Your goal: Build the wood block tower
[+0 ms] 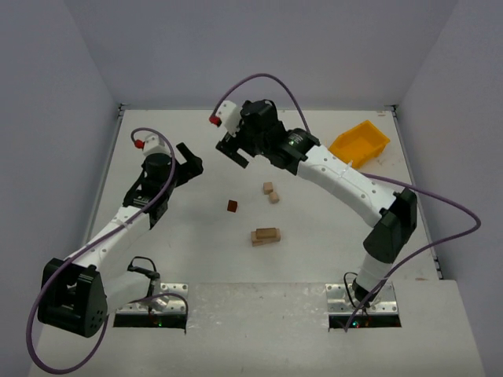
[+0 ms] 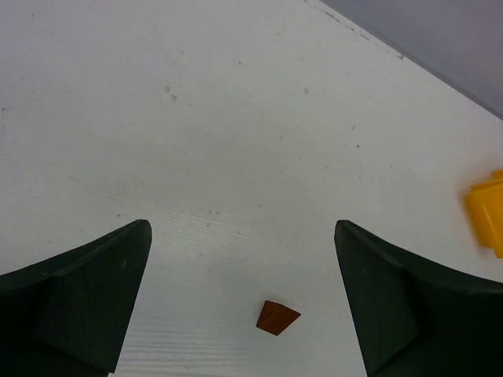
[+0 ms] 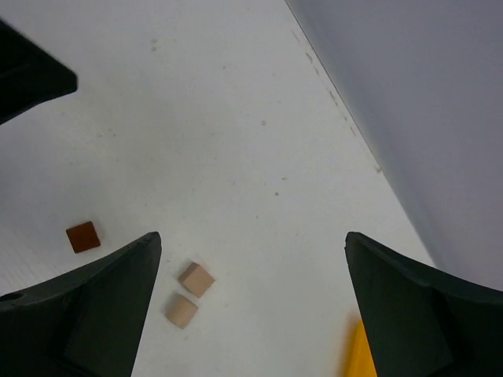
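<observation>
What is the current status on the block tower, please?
Left gripper open, empty; right gripper open, empty. Brown block, tan cubes loose on table; oblong blocks stacked, tower begun. Nothing in the way; yellow bin far right.

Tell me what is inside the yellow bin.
Inside the yellow bin only its bare yellow floor shows, with nothing lying on it. Its near wall hides a strip of that floor.
</observation>
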